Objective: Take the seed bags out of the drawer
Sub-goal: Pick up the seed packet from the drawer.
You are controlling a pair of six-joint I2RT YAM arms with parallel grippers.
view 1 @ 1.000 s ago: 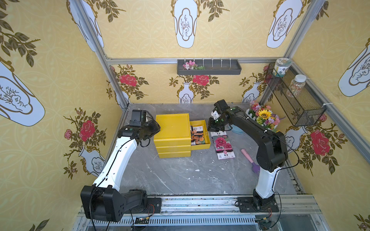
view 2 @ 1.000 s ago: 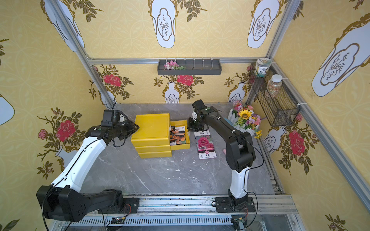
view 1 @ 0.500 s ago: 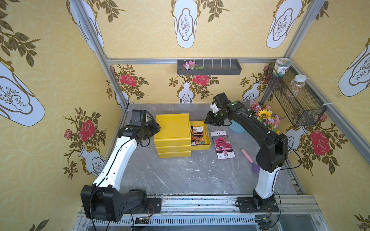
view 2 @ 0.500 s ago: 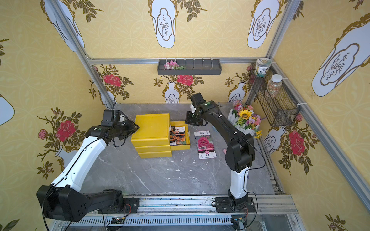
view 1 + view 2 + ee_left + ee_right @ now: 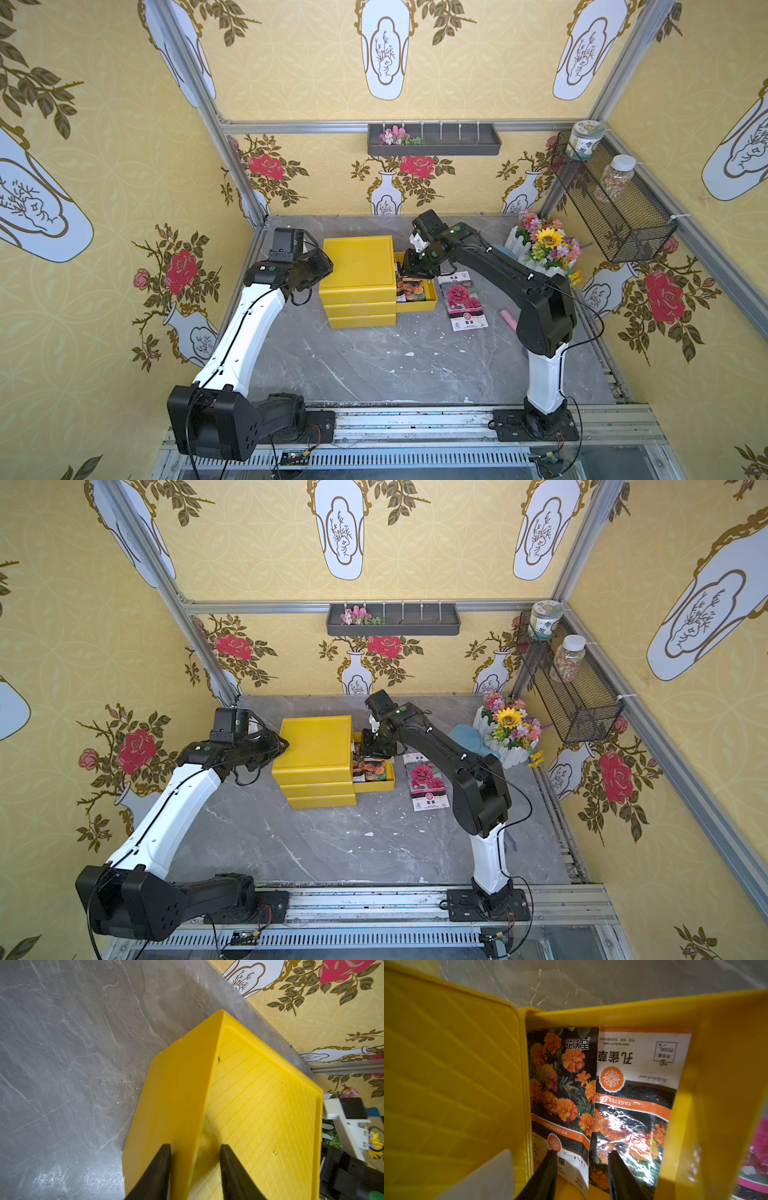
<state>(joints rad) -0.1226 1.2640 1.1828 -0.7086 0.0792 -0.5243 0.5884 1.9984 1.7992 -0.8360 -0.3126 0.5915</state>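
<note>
Hovering spread and empty over the open drawer (image 5: 716, 1064), my right pincer (image 5: 582, 1153) has two orange-flower seed bags (image 5: 560, 1084) below it, not yet lifted. One pink-flower seed bag (image 5: 461, 297) already lies on the table (image 5: 374, 365). My left pincer (image 5: 195, 1147) clamps the yellow cabinet (image 5: 259, 1105).

Under the right pincer (image 5: 582, 1152), whose fingers (image 5: 545, 1176) were black, two seed bags (image 5: 560, 1088) showed orange marigolds on dark ground, orange bands and white label strips. The drawer (image 5: 716, 1064) around them was yellow; the cabinet (image 5: 259, 1105) was yellow too, its top embossed with a diamond grid. Beside that pincer a third bag (image 5: 461, 297) bore red-pink blooms on the grey, white-veined surface (image 5: 374, 365).
</note>
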